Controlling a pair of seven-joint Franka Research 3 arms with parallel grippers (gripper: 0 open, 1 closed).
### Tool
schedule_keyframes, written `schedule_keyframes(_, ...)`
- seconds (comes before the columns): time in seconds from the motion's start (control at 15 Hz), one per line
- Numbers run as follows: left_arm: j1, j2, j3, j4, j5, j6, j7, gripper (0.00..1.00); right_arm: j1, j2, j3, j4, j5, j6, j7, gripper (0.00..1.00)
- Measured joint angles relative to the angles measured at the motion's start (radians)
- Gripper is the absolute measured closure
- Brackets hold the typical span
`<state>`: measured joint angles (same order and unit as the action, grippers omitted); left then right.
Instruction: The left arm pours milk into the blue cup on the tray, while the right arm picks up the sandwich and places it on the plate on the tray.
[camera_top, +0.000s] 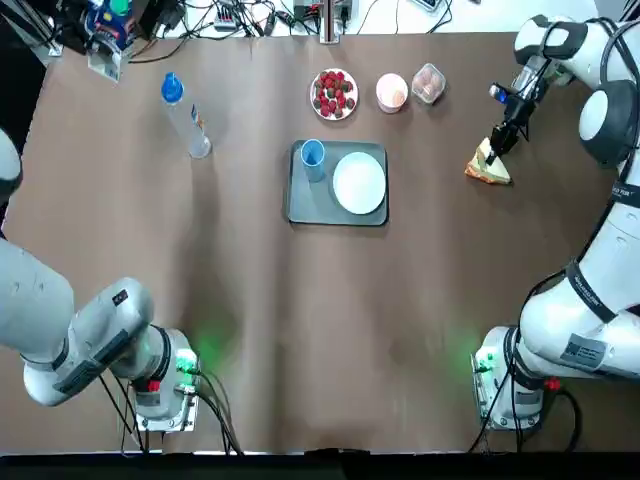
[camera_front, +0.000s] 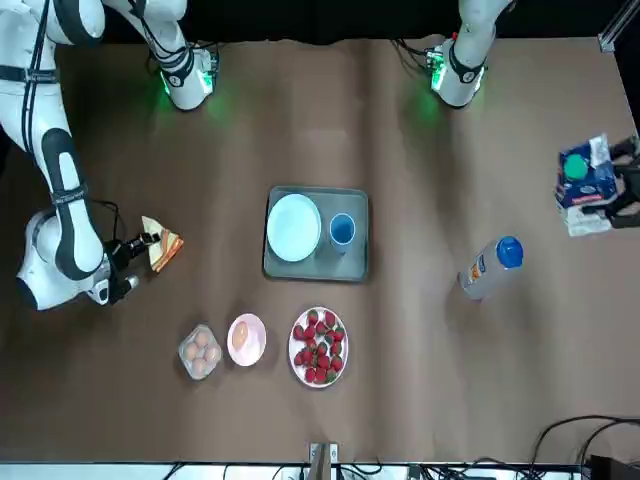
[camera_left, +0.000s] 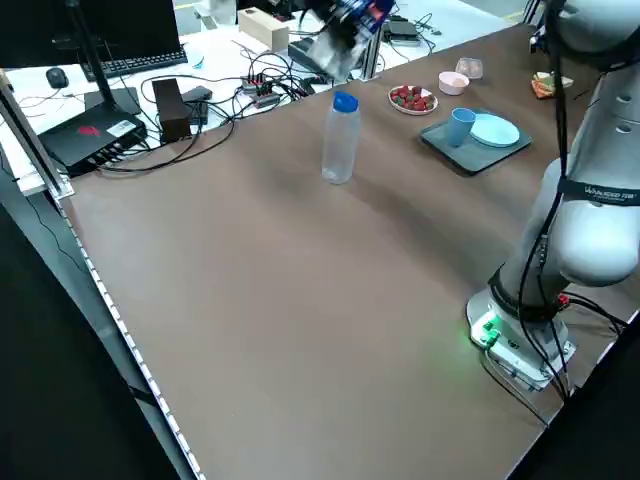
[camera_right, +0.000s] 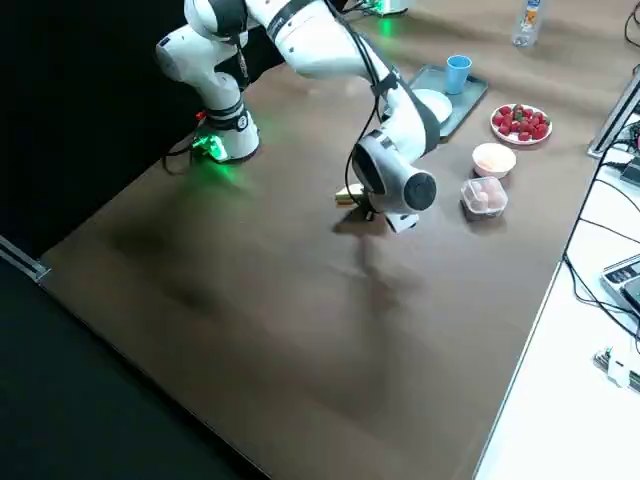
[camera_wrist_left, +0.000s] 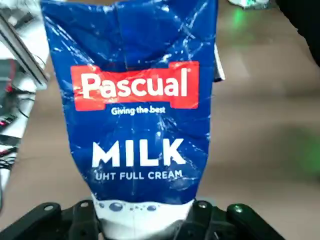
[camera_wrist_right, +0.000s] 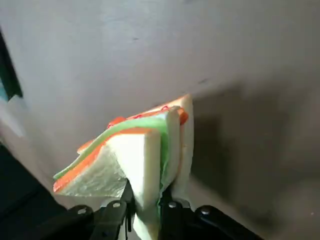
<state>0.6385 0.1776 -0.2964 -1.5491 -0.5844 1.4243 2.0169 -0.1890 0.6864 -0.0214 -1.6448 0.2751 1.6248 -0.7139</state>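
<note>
We note the left gripper (camera_wrist_left: 145, 215) clamped low on the blue-and-white milk carton (camera_wrist_left: 137, 175) at the brown worktop's (camera_top: 250, 300) far left corner, presumably freeing its spout, and the right gripper (camera_wrist_right: 147, 192) pinching the pale triangular sandwich (camera_wrist_right: 135, 150) toward the right edge, likely for easy release.

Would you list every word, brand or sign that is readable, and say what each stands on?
"Pascual" on the milk
"Giving the best" on the milk
"MILK" on the milk
"UHT FULL CREAM" on the milk
Too small or blurred to read: the labels on the clear bottle and both robot arms.
</note>
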Motion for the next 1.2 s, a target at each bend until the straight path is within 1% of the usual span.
schedule_keyframes(0.13, -0.074, -0.059, -0.043, -0.006, 0.087, 0.01, -0.155, 0.51, 0.017, -0.005, 0.001, 0.033, 0.001, -0.045, 0.003, 0.78)
schedule_keyframes(0.27, -0.183, -0.085, -0.088, -0.014, 0.206, 0.053, -0.334, 0.51, 0.046, -0.019, 0.005, 0.057, 0.015, -0.068, 0.047, 0.84)
schedule_keyframes(0.33, -0.241, -0.088, -0.11, -0.02, 0.265, 0.08, -0.421, 0.5, 0.062, -0.03, 0.013, 0.064, 0.028, -0.078, 0.084, 0.85)
schedule_keyframes(0.47, -0.362, -0.084, -0.133, -0.036, 0.385, 0.131, -0.589, 0.5, 0.1, -0.052, 0.041, 0.068, 0.052, -0.087, 0.188, 0.85)
schedule_keyframes(0.53, -0.479, -0.076, -0.137, -0.055, 0.494, 0.17, -0.743, 0.5, 0.151, -0.07, 0.071, 0.069, 0.06, -0.088, 0.285, 0.85)
schedule_keyframes(0.73, -0.629, -0.033, -0.138, -0.073, 0.634, 0.231, -0.94, 0.5, 0.223, -0.08, 0.099, 0.069, 0.117, -0.087, 0.393, 0.85)
schedule_keyframes(0.93, -0.76, 0.047, -0.138, -0.077, 0.807, 0.284, -1.132, 0.5, 0.295, -0.08, 0.104, 0.069, 0.177, -0.069, 0.48, 0.85)
schedule_keyframes(1.07, -0.825, 0.11, -0.137, -0.076, 0.909, 0.295, -1.245, 0.48, 0.337, -0.08, 0.104, 0.067, 0.206, -0.021, 0.534, 0.85)
schedule_keyframes(1.2, -0.873, 0.161, -0.136, -0.075, 0.958, 0.305, -1.316, 0.48, 0.377, -0.079, 0.104, 0.064, 0.251, 0.048, 0.595, 0.85)
